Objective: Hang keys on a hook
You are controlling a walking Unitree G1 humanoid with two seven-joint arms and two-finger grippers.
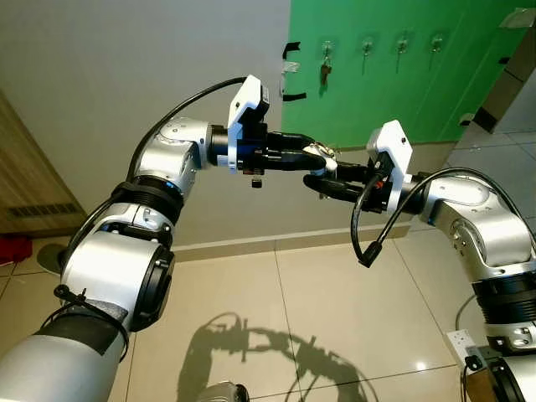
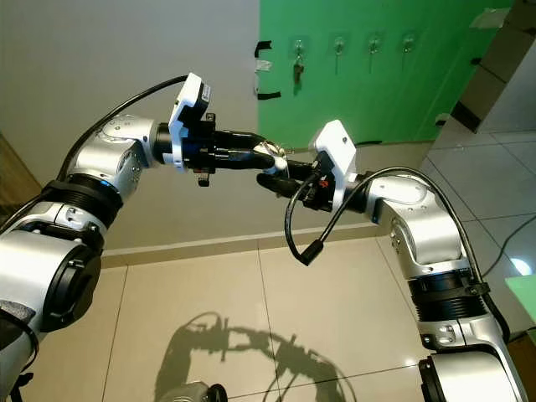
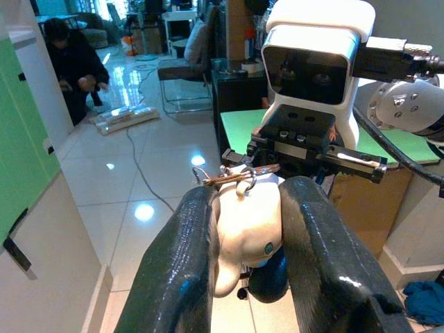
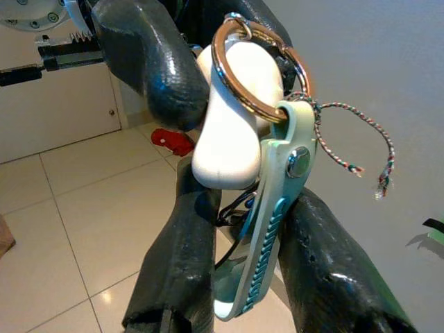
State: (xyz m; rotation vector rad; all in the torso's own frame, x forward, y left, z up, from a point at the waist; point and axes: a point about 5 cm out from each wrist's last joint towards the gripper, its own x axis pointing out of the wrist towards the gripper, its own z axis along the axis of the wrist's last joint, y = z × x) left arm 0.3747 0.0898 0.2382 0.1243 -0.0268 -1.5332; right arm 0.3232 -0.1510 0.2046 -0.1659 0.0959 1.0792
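At the centre of the head views the left gripper (image 1: 311,157) and right gripper (image 1: 321,182) meet tip to tip in mid-air, well short of the green wall panel (image 1: 394,75) at upper right, where a row of hooks (image 1: 366,43) sits near the top edge. The left gripper's fingers (image 3: 187,270) are clamped on the cream fob (image 3: 246,229) of the keys (image 4: 239,118). The right gripper's fingers (image 4: 326,277) flank the pale green tag (image 4: 270,215) hanging from the key ring (image 4: 258,69), though I cannot tell whether they actually grip it.
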